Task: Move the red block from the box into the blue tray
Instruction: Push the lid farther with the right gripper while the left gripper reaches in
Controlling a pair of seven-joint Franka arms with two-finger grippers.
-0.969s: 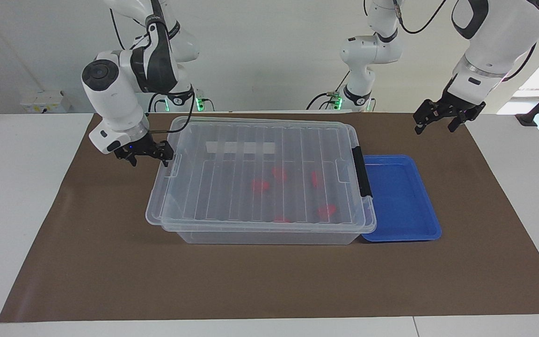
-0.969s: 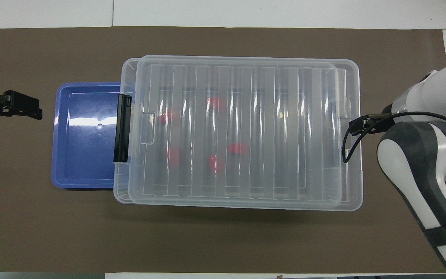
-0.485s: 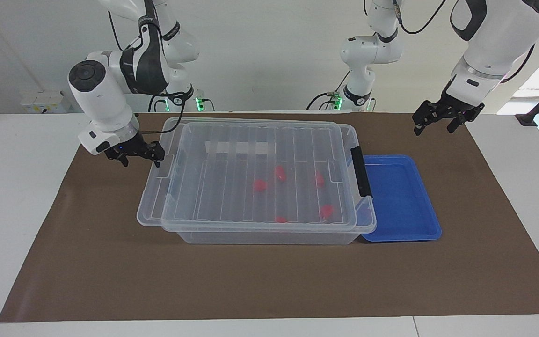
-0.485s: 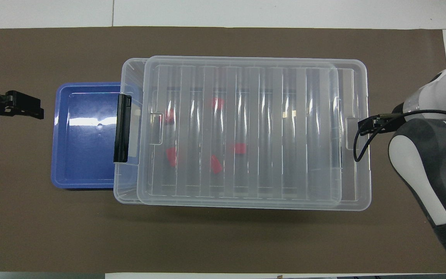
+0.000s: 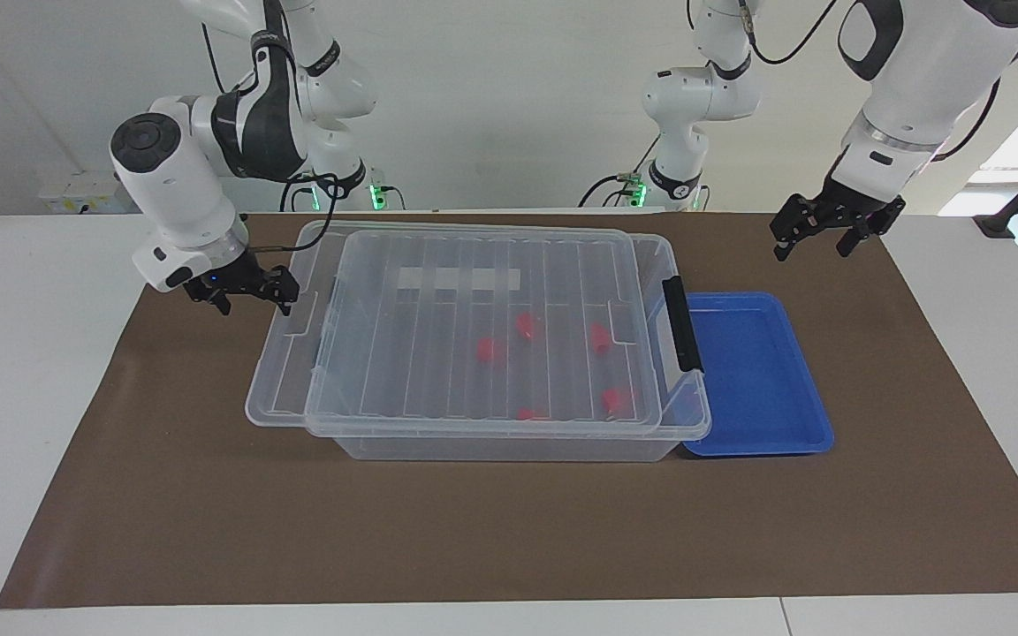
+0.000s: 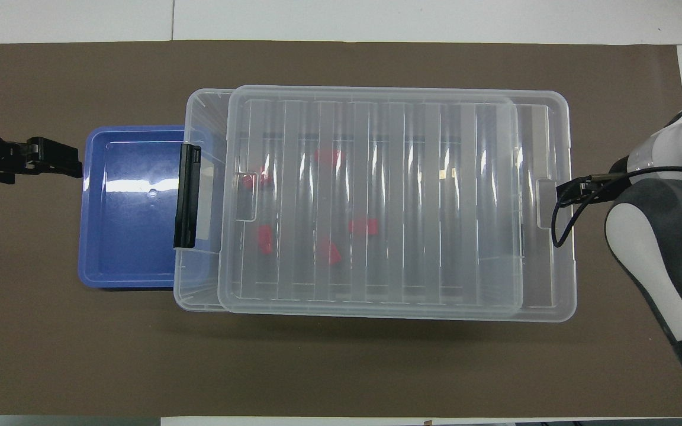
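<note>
The box [image 5: 509, 449] [image 6: 199, 299] stands mid-table with its ribbed clear lid [image 5: 403, 353] [image 6: 412, 207] shifted toward the right arm's end, overhanging there. Several small red pieces [image 5: 526, 326] [image 6: 363, 226] lie inside, seen through the lid; I cannot tell which is the red block. The blue tray [image 5: 756, 371] [image 6: 134, 236] lies empty beside the box's black latch handle [image 5: 682, 322] [image 6: 187, 195]. My right gripper [image 5: 248, 299] is at the lid's overhanging end. My left gripper [image 5: 814, 240] [image 6: 54, 164] hangs open and empty over the mat beside the tray.
A brown mat [image 5: 509, 530] [image 6: 341, 367] covers the table; white table shows at both ends. The right arm's gripper shows beside its body in the overhead view. A strip of the box is uncovered at the latch end.
The lid has slid toward the right arm's end together with my right gripper, uncovering a strip of the box by the latch. My left gripper has drifted a little toward the tray.
</note>
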